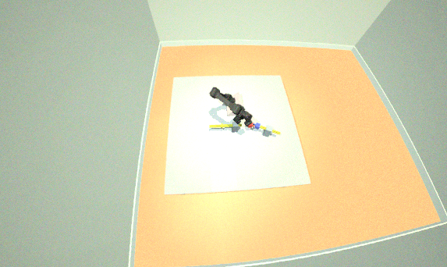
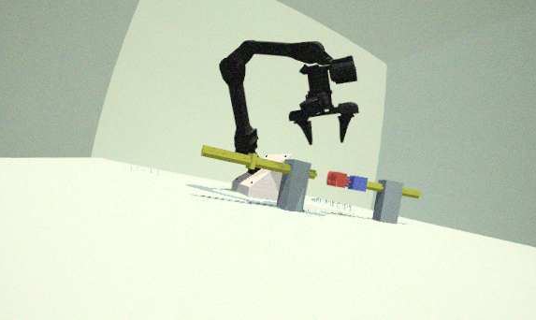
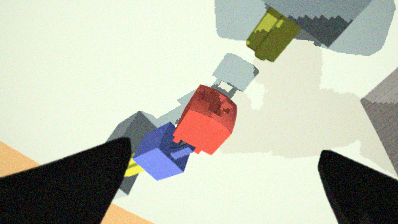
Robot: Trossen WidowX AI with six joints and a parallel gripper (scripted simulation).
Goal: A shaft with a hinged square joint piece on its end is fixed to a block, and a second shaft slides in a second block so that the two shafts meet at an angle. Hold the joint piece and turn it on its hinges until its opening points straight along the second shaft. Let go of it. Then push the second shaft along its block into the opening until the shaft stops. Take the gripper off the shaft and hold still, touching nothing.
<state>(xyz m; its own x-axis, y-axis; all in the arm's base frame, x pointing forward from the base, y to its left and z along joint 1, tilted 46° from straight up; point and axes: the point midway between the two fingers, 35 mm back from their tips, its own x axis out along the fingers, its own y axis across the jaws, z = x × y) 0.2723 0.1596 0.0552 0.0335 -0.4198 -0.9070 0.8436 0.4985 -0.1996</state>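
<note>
The red joint piece [image 1: 251, 126] [image 2: 336, 180] [image 3: 207, 122] hangs by hinges on a blue piece [image 1: 257, 126] [image 2: 357, 183] [image 3: 159, 162]. The blue piece ends the fixed yellow shaft [image 1: 275, 132] [image 2: 375, 186] [image 3: 133, 168], held in a grey block [image 1: 267, 133] [image 2: 387, 201]. The second yellow shaft [image 1: 220, 126] [image 2: 222, 153] [image 3: 270, 35] passes through its own block [image 2: 296, 187] [image 3: 320, 15]; its end stands apart from the red piece. My gripper [image 2: 326, 142] [image 3: 225, 153] is open and empty, above the red piece. The joint's exact angle is unclear.
A yellow collar [image 2: 253, 162] sits on the second shaft. The arm's pale base [image 2: 264, 184] stands behind that shaft. The blocks stand on a white board [image 1: 204, 172] over an orange floor [image 1: 337, 164].
</note>
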